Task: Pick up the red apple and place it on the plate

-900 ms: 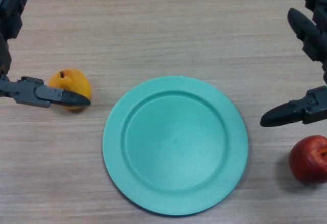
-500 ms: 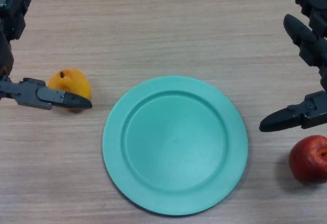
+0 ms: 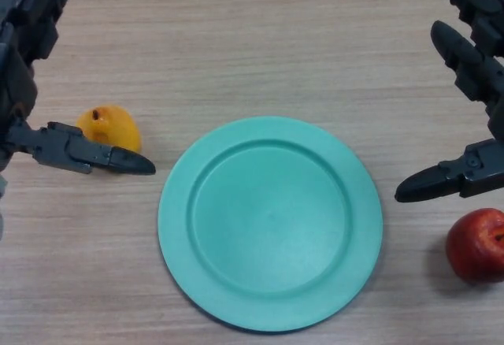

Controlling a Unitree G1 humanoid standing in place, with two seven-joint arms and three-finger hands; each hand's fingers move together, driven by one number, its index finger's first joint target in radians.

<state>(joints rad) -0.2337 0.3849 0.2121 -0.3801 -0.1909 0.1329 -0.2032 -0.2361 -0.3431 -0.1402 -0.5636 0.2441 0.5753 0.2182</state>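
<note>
The red apple [image 3: 476, 244] lies on the wooden table at the right edge, to the right of the green plate [image 3: 270, 223]. The plate sits in the middle and holds nothing. My right hand [image 3: 471, 61] is open above the apple, its thumb [image 3: 439, 179] pointing left just over the apple, not touching it. My left hand [image 3: 31, 38] is open at the far left, its thumb [image 3: 90, 154] lying across the front of an orange fruit.
An orange-yellow fruit [image 3: 110, 129] with a dark stem dimple sits left of the plate, partly behind the left thumb. The wooden table [image 3: 252, 46] stretches bare beyond the plate.
The left hand has moved right, its thumb tip reaching past the orange fruit toward the plate. The right hand has shifted slightly left. Apple, plate and orange fruit have not moved.
</note>
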